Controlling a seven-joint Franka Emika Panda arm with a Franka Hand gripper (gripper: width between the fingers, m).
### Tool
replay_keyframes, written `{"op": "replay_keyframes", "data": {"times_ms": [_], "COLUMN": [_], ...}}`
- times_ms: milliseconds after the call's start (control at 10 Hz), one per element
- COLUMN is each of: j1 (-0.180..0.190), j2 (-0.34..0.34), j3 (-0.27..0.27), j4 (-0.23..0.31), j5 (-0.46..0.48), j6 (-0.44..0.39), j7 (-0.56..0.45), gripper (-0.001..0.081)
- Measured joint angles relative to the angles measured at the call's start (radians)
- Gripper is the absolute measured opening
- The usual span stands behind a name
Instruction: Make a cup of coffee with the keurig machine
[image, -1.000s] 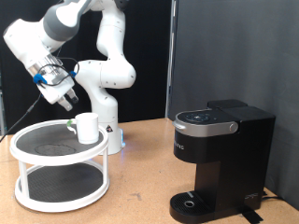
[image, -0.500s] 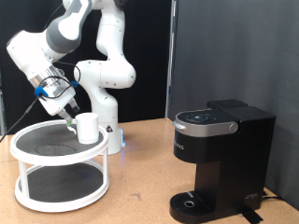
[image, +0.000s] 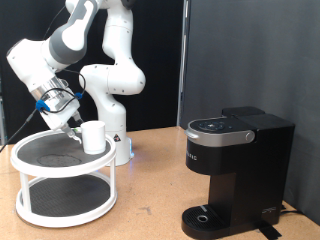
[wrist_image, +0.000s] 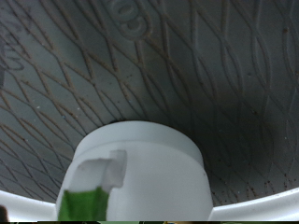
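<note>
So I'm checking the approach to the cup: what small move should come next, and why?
Probably ease the end effector a little lower toward the cup. It hangs just beside the cup on the white rack's upper tier, and the wrist view shows the cup close ahead, ungrasped.

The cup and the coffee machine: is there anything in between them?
Nothing but bare table and the rack's rim. The exterior view shows the cup on the white rack, the machine off to its right.

Smooth white cup (image: 93, 137), glossy black keurig machine (image: 238, 172)
</note>
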Motion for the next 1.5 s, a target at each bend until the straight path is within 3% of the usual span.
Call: {"op": "replay_keyframes", "data": {"times_ms": [300,400,500,700,800,900,1500], "j1": [0.0,0.0,0.0,0.0,0.0,0.0,0.0], "j2": [0.014,0.017,0.019,0.02,0.02,0.02,0.001], "j3": [0.0,0.0,0.0,0.0,0.0,0.0,-0.004], "j4": [0.0,0.0,0.0,0.0,-0.001,-0.001,0.006], "j5": [0.0,0.0,0.0,0.0,0.0,0.0,0.008], "j6": [0.011,0.014,0.017,0.024,0.025,0.025,-0.01], "j7": [-0.004,-0.004,-0.004,-0.005,-0.005,-0.005,-0.005], "gripper": [0.0687,0.0509,0.0509,0.0189,0.0189,0.0035,0.0005]}}
